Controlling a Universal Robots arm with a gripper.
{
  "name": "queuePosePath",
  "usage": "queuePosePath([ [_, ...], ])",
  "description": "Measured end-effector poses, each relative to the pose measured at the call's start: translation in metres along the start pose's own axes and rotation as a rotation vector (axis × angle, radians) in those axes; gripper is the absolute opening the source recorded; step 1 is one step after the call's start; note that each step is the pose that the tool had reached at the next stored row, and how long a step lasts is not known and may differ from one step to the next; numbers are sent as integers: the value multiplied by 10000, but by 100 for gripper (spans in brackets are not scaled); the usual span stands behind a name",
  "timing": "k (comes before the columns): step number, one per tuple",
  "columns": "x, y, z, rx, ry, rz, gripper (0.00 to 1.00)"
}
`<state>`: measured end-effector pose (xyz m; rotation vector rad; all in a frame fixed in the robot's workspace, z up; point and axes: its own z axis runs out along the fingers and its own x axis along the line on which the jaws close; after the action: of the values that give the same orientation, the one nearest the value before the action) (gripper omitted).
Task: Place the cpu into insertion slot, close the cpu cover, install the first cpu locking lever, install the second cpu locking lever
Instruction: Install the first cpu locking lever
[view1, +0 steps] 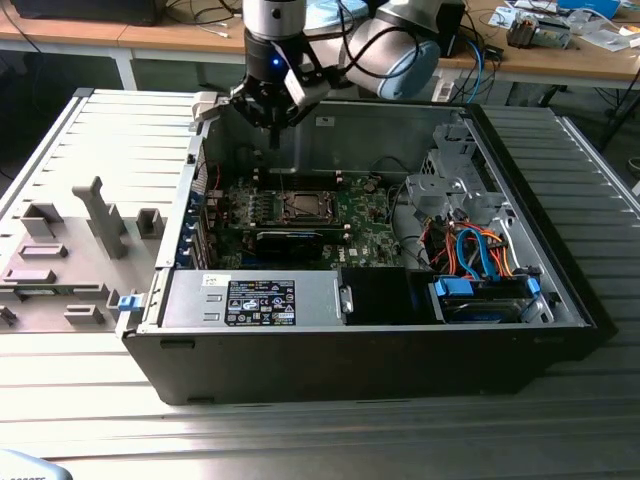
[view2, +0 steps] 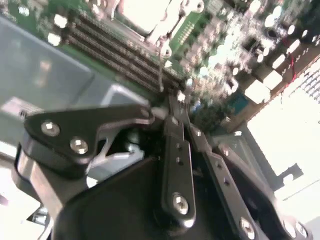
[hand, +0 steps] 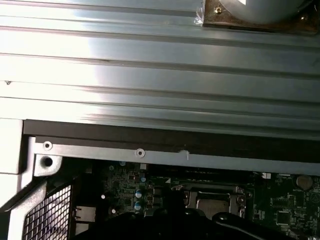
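Much of the socket area is hard to read. In the exterior view the slot sits near the middle of the green board inside the open case, with the cover lying around it; whether the grey square in its window is the cpu cannot be told for sure from there. In the second wrist view a pale square with a metal frame, cut off by the picture edge, looks like the cpu seated in the socket, beside a row of long narrow slots. In the first wrist view the socket's frame is partly hidden by the dark end effector body. No levers can be made out clearly.

The arm reaches in from the far side, wrist pointing straight down, and the end effector hangs above the board, near the case's back wall and clear of the socket. In the second wrist view its fingers lie pressed together, gripping nothing. The case rests on a ribbed metal table.
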<state>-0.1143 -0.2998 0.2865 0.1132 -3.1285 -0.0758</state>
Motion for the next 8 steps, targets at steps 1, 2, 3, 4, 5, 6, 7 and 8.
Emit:
queuePosePath([
  [1, 16, -24, 34, 0, 0, -4, 11],
  [2, 20, -35, 52, 0, 1, -10, 11],
  [3, 22, -50, 80, 1, 2, -34, 11],
  [4, 22, -58, 101, 1, 5, -65, 11],
  [5, 22, -62, 118, 1, 7, -94, 11],
  [6, 22, -65, 148, 0, 9, -131, 11],
  [7, 22, -66, 167, 0, 9, -145, 11],
  [8, 18, -67, 182, 1, 10, -156, 11],
])
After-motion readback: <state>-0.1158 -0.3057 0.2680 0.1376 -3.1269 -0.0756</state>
